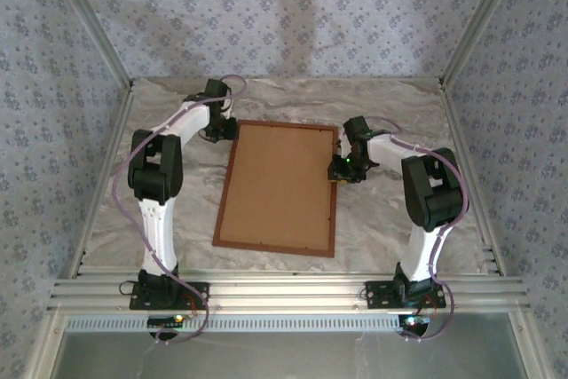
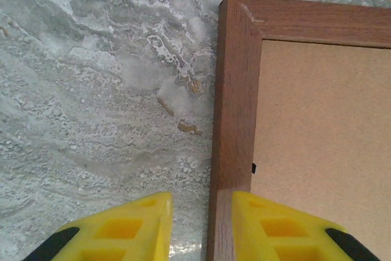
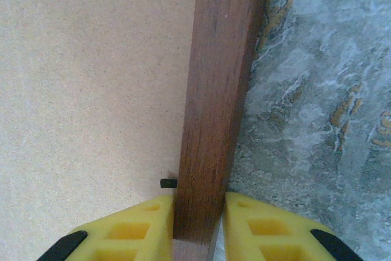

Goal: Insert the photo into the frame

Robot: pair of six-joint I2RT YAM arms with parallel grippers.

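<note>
Where two grippers [image 2: 200, 195] [image 3: 197, 195] reach — one frame [image 1: 271, 248] lies flat.

Light is soft and even, falling from above. The top view is pale and slightly hazy, with a brighter band on the back wall [image 1: 293, 6] and faint shadows under the arms [image 1: 160, 175]. The wrist views are sharper. The frame [image 3: 214, 90] grain and table [image 2: 91, 90] veining read crisply, while the yellow fingers [image 2: 122, 230] at the bottom edge look slightly soft.

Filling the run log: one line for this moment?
left gripper part-open at frame rail | right gripper shut on frame | backing board in frame
</note>
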